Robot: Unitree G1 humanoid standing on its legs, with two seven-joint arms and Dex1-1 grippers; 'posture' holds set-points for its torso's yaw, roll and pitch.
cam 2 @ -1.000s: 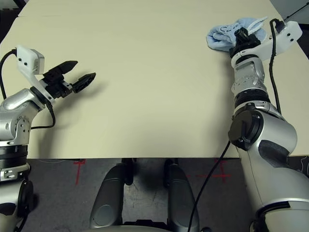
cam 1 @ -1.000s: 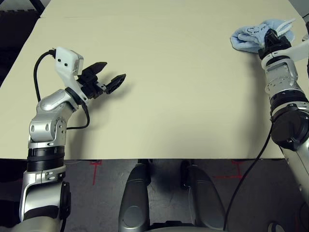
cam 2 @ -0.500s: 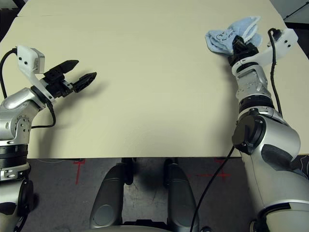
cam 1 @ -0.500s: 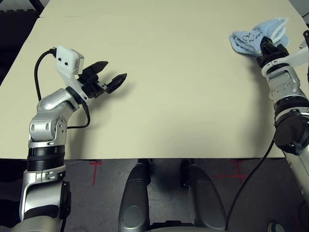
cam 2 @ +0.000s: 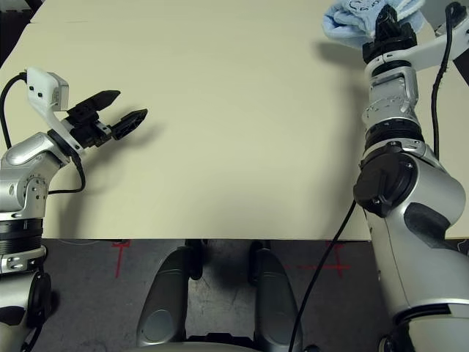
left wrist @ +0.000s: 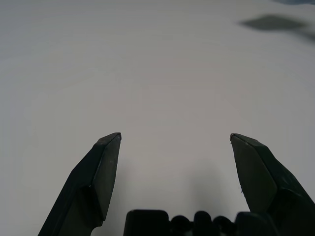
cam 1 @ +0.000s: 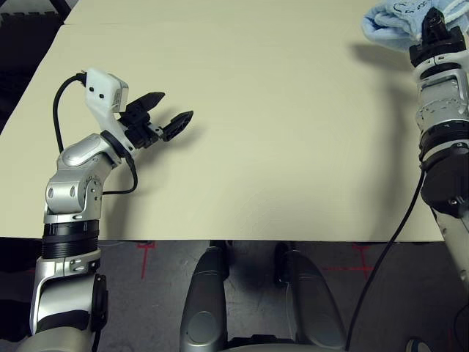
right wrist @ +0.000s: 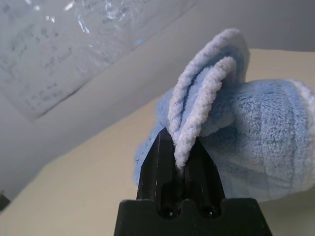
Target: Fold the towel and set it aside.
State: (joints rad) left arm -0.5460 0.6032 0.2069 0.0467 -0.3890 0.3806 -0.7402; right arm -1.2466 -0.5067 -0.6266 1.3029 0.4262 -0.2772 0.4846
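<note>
The towel (cam 1: 396, 23), a bunched light-blue terry cloth with a small dark mark on top, hangs at the far right of the cream table (cam 1: 278, 132), lifted above its own shadow. My right gripper (right wrist: 179, 152) is shut on a doubled fold of the towel (right wrist: 231, 132); in the head views my right gripper (cam 2: 387, 22) points away from me, up into the cloth. My left gripper (cam 1: 167, 114) hovers low over the left side of the table, open, with nothing between its fingers (left wrist: 101, 167).
The table's far edge runs just behind the towel, and its right edge lies beside my right arm. A pale wall with a taped plastic sheet (right wrist: 74, 44) stands beyond the table.
My right gripper has lifted the towel off the table, nearly straight up. My left arm has not moved.
</note>
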